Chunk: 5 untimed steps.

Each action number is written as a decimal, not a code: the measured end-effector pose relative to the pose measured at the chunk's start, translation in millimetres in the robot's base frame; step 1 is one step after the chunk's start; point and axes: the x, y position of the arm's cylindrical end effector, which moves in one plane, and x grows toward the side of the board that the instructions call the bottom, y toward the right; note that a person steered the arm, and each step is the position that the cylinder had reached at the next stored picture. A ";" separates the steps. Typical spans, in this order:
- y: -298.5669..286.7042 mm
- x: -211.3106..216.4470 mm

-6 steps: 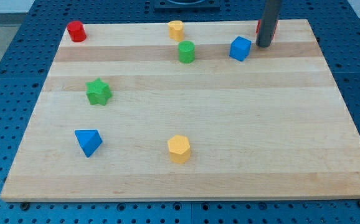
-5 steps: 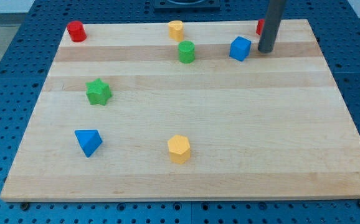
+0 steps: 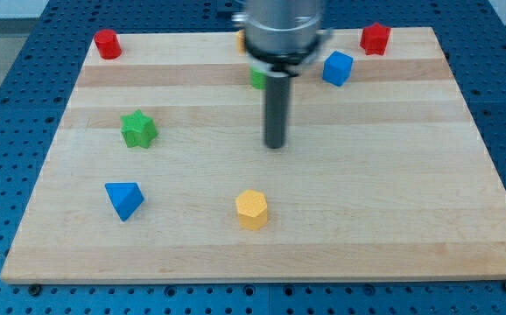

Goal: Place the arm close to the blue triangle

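The blue triangle [image 3: 124, 199] lies near the view's lower left of the wooden board [image 3: 393, 201]. My tip [image 3: 275, 145] is moving low over the board near its middle, well to the right of and above the blue triangle. The yellow hexagon [image 3: 251, 210] sits just below and left of my tip. The arm's body hides most of the green cylinder [image 3: 256, 80] and the yellow block at the view's top.
A green star [image 3: 138, 129] lies at the left. A red cylinder [image 3: 106, 44] stands at the top left corner. A blue cube [image 3: 337, 67] and a red block [image 3: 375, 38] sit at the top right.
My tip has moved from the top right, beside the blue cube, down and left to the board's middle. The red block at the top right now shows fully. No block has moved.
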 end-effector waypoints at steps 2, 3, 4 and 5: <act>-89.3 97.5; -139.9 121.4; -207.5 118.5; -247.1 91.4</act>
